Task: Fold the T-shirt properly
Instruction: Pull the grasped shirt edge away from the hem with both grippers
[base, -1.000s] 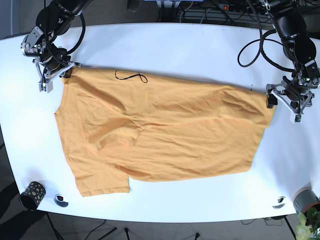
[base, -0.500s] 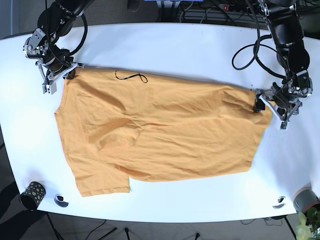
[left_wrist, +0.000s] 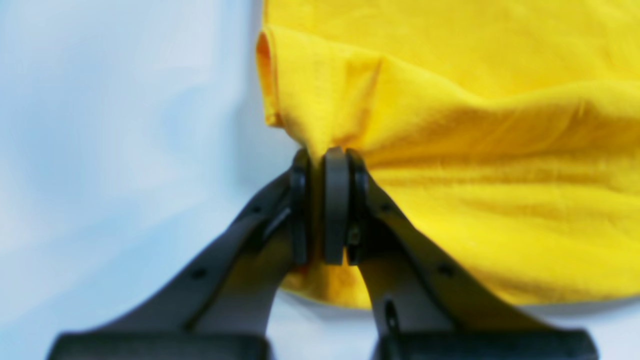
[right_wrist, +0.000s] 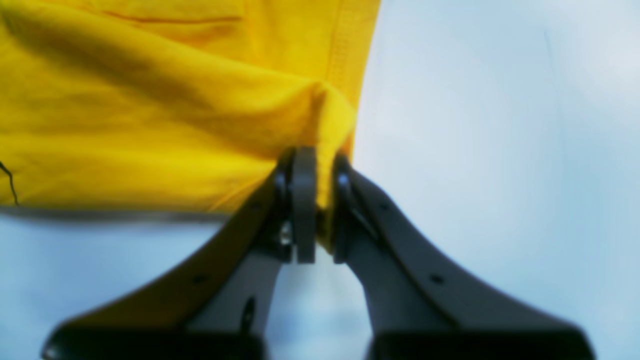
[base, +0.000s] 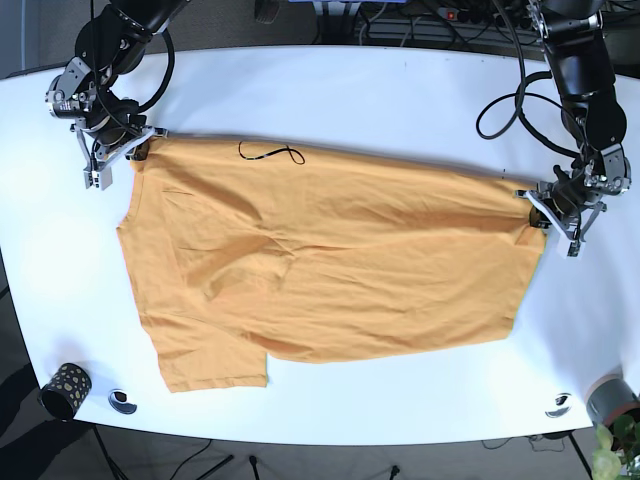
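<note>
While each claw pinches cloth: left claw (left_wrist: 322, 205) clamped on T-shirt (base: 320, 260) hem corner; right claw (right_wrist: 315, 205) clamped on shoulder corner. Garment: orange, far side already folded over, on white tabletop (base: 350, 90), wrinkled. Advice: lift the 2 corners together, evenly taut, so the fold lands straight.

A spotted cup (base: 64, 388) stands at the white table's (base: 400, 100) near-left corner.

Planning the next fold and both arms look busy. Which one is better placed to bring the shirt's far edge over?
Neither alone, probably: the left gripper and right gripper each pinch a far corner of the T-shirt, so both should likely move together.
</note>
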